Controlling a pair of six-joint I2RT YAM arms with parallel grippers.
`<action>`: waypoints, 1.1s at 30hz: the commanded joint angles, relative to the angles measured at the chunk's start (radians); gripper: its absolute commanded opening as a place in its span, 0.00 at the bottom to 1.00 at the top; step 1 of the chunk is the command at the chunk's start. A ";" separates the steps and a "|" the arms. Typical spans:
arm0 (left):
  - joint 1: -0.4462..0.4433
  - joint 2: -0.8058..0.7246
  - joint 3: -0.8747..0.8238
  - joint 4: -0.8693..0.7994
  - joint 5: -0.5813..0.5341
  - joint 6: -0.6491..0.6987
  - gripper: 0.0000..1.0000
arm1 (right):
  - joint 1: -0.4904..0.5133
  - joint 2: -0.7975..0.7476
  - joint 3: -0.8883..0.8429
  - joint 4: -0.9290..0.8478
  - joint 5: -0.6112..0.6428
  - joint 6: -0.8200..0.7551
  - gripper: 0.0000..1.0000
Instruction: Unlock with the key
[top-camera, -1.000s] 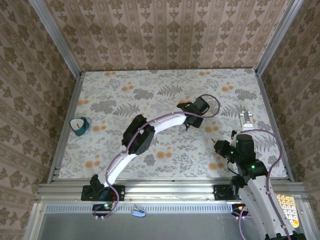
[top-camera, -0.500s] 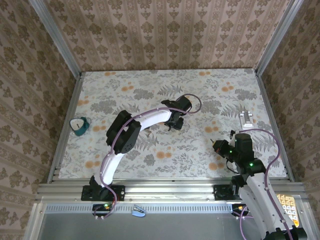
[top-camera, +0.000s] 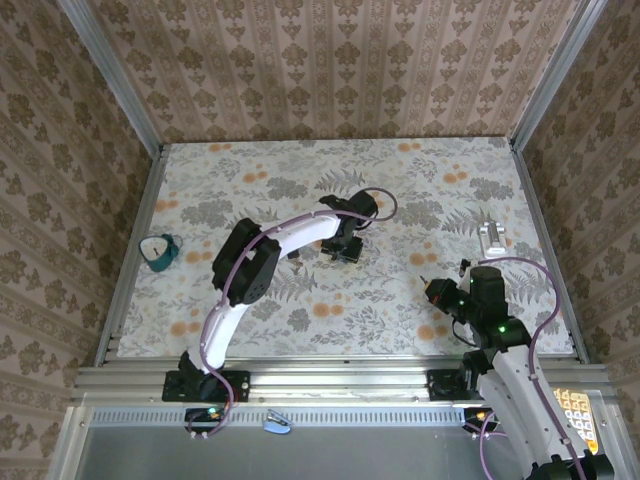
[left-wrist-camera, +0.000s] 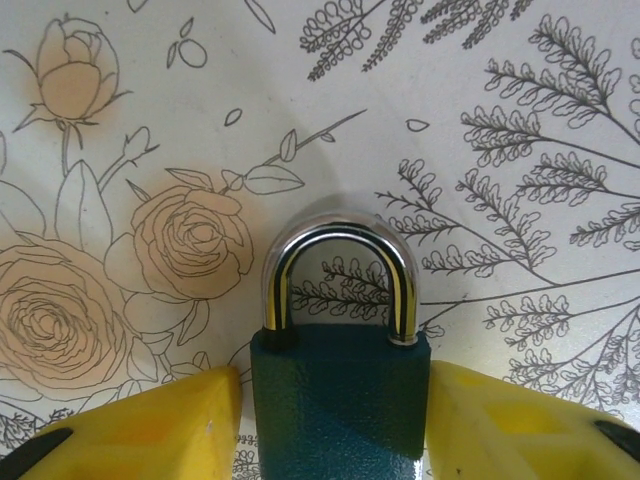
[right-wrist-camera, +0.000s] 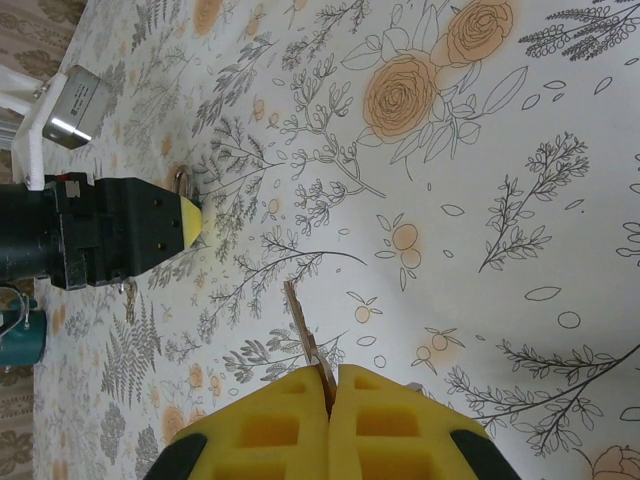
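Me: Since a second ago my left arm has swung across the flowery worktop (top-camera: 260, 160), away from my right arm and toward the middle. My right arm has hardly moved.

Friend: What are you holding?

Me: My left fingers (left-wrist-camera: 150, 425) are just closing on a dark green padlock with a shiny silver loop (left-wrist-camera: 338, 395), one yellow finger on each side of its body. The loop points away from my wrist. The padlock is at the middle of the worktop. I cannot tell if it touches.

Friend: And the other side?

Me: My right fingers (right-wrist-camera: 270, 430) are pinched tight on a thin brownish metal key (right-wrist-camera: 305, 332). Its tip sticks out in front. They are near the front right of the worktop, well apart from the padlock.

Friend: So what comes next?

Me: I think the key must go into the padlock. I cannot see the keyhole. My guess is that it sits on the bottom end, hidden back between my fingers.

Friend: How do you do it well?

Me: Turn the padlock so that end faces the key, then hold it very still. Bring the key in slowly and in a straight line, not at a slant. Push it all the way in before turning, or it may slip in my pinch.
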 joint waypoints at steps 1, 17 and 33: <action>0.014 0.066 0.031 -0.075 0.052 -0.001 0.50 | -0.004 -0.011 -0.017 0.008 -0.012 0.019 0.00; 0.042 0.110 0.014 -0.065 0.139 0.001 0.34 | 0.001 0.002 -0.025 0.050 -0.033 0.025 0.00; 0.119 -0.447 -0.566 0.373 0.173 -0.239 0.33 | 0.234 0.234 0.066 0.213 0.076 -0.021 0.00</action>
